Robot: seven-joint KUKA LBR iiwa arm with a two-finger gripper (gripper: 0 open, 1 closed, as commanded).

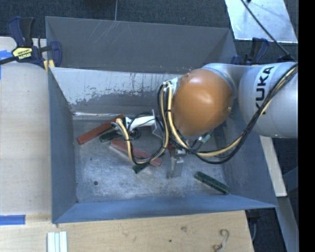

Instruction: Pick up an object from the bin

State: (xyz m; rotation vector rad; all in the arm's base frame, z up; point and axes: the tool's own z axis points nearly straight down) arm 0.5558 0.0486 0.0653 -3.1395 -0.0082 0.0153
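My gripper (174, 168) hangs below the orange cover, low over the bin floor right of centre. Just to its left a flat reddish-brown piece (138, 153) lies on the floor, partly crossed by the arm's cables. To the gripper's right a dark green bar (211, 182) lies slanted near the front right corner. I see nothing held in the gripper.
Toward the back left lie a red-brown stick (96, 133), a small dark thing (111, 137) and a white and black object (142, 122), bunched together. The arm and its yellow and black cables cover the bin's right back part.
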